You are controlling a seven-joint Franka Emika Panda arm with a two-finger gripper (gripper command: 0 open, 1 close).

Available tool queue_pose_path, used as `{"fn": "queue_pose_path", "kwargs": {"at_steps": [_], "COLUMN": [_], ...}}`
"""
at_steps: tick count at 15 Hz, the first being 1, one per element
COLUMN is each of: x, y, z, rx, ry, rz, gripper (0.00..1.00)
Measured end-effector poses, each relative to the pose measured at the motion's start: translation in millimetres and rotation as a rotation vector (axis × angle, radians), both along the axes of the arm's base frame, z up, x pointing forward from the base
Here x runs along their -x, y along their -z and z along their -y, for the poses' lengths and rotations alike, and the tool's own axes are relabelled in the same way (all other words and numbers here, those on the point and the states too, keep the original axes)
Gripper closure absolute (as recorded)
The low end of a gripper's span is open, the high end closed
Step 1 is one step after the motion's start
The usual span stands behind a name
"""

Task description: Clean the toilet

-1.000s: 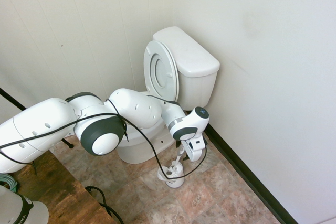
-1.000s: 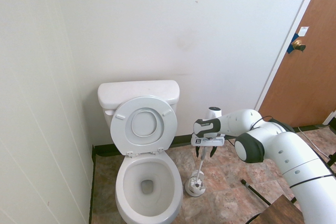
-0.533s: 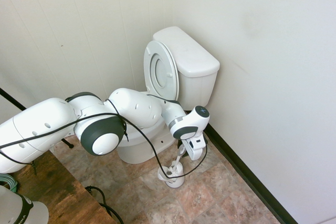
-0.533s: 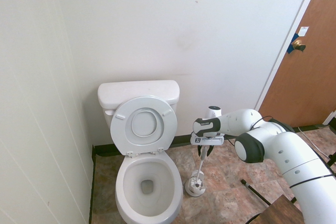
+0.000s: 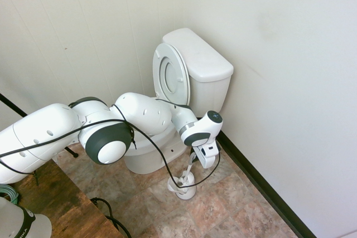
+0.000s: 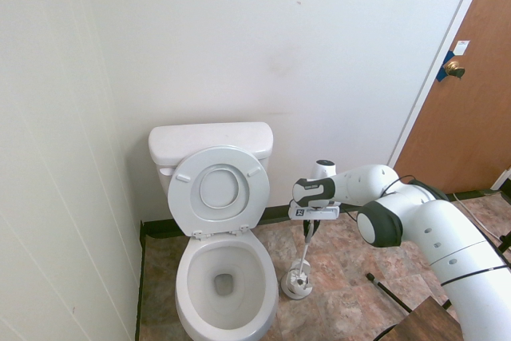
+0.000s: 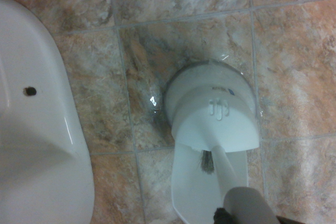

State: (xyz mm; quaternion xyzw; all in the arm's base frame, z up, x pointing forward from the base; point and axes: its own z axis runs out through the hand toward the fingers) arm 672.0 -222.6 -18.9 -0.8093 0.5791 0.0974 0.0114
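Second exterior view: the brush point(image 6: 306, 253) was gripped near its top by the closed fingers point(image 6: 310, 227), its head in the holder point(image 6: 296, 283) beside the toilet point(image 6: 227, 281). If it were lifted at a slant, the holder could be dragged or tipped.

One toilet point(image 6: 227, 285) is seen, fitted with one tank point(image 6: 211, 141) and one raised seat point(image 6: 219, 190). One brush point(image 6: 304, 257) and one brush holder point(image 6: 296, 283) are noted. One door point(image 6: 459, 93) is recorded, with one knob point(image 6: 454, 69) and one white label point(image 6: 461, 48) counted on it. One wooden counter point(image 5: 75, 207) and one pincer point(image 6: 310, 229) are also counted.
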Motion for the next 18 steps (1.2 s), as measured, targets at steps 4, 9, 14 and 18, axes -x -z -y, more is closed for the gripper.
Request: {"fn": "queue_pose_path", "kwargs": {"at_steps": [4,9,14,18], "x": [13.3,38.6,56.7,80.5], "y": [-9.2,-34.2,-98.1,-181.0], "z": [4.7,-1.8,-4.9,-2.3], "rx": [0.012,0.034,0.054,0.067], "ry": [-0.089,-0.242,-0.277,-0.256], "rz": [-0.052,-0.085,-0.052,-0.006], "gripper": [1.00,1.00,1.00,1.00]}}
